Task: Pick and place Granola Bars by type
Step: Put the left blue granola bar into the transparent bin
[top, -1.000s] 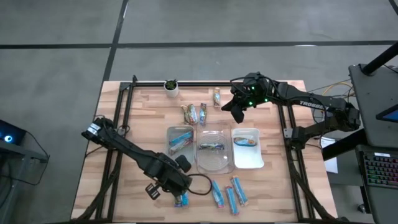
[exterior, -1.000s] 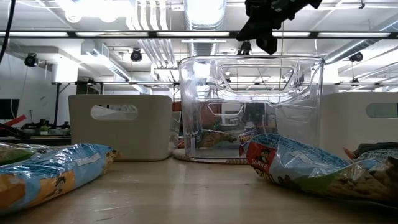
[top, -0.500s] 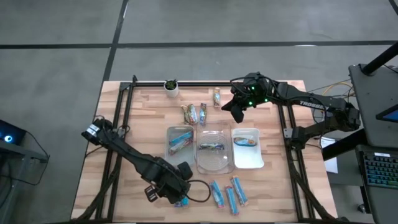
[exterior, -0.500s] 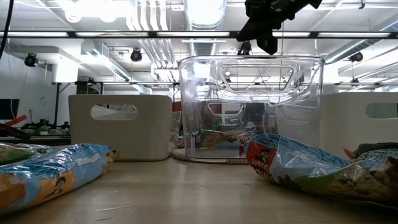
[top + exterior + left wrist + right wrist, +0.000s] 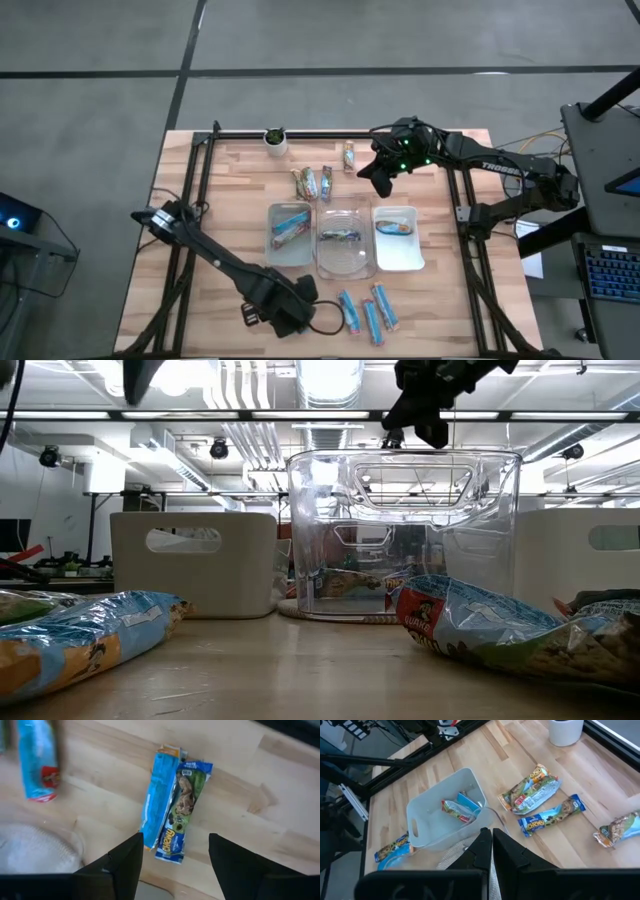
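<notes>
fingers of the left gripper [image 5: 172,857] stand wide apart w/ nothing between them, hovering over the near part of the table [image 5: 220,210], close to the front edge and left of the loose bars there. past the fingers, the left wrist view shows a blue bar [image 5: 159,795] and a green-wrapped bar [image 5: 181,807] lying side by side, touching along their length on the bare wood. another blue bar [image 5: 39,762] lies apart from that pair, blurred. a pale tray edge [image 5: 37,850] shows nearby.

right gripper [image 5: 380,180] hangs above the far side of the table, just beyond the right-hand tray; its fingers [image 5: 482,851] are pressed together, holding nothing.

high view: three trays sit in a row mid-table. left tray [image 5: 272,250] holds a blue bar, the clear middle tray [image 5: 325,268] holds a bar, the white right tray [image 5: 388,260] holds a bar near its far end. about three bars [image 5: 365,310] lie in a cluster near the front edge, right of the left gripper. more bars [image 5: 313,182] lie beyond the trays, w/ one [image 5: 348,155] farther back. a small white pot w/ plant [image 5: 275,140] stands at the far edge.

low view: two bars lie close to the lens, one blue [image 5: 85,635] and one w/ red and blue print [image 5: 480,622], w/ the clear tray behind them.
</notes>
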Controlling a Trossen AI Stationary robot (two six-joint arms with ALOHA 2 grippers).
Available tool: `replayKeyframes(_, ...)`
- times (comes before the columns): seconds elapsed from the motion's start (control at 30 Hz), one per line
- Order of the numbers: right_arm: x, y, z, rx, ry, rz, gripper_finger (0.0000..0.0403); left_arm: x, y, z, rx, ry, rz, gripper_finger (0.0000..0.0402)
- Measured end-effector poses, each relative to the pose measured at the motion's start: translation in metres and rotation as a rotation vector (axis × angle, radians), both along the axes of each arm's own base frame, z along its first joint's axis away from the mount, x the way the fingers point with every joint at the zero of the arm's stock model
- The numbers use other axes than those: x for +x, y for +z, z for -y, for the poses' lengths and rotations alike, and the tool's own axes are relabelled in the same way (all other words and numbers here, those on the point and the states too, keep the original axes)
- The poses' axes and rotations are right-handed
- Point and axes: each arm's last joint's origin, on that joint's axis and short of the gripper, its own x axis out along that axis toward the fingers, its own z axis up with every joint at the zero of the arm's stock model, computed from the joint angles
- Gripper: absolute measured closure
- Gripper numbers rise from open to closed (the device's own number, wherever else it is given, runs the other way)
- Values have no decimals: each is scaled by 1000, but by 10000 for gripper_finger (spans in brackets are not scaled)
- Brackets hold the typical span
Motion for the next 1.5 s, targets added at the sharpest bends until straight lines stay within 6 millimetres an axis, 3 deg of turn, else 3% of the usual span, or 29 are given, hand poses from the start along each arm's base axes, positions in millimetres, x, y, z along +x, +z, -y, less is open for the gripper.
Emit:
replayKeyframes(0.53, 0, 0, 0, 1, 0, -4, 394, 16, -53, 11, 74, -64, -111, 195)
replayKeyframes(0.93, 0, 0, 0, 1, 0, -4, 394, 11, -68, 14, 66, 54, -161, 195)
replayKeyframes(1.17, 0, 0, 0, 1, 0, -4, 394, 2, -75, 18, 89, 36, -190, 195)
replayKeyframes(1.5, 0, 0, 0, 6, -4, -5, 394, 4, -85, 19, 82, 35, -142, 195)
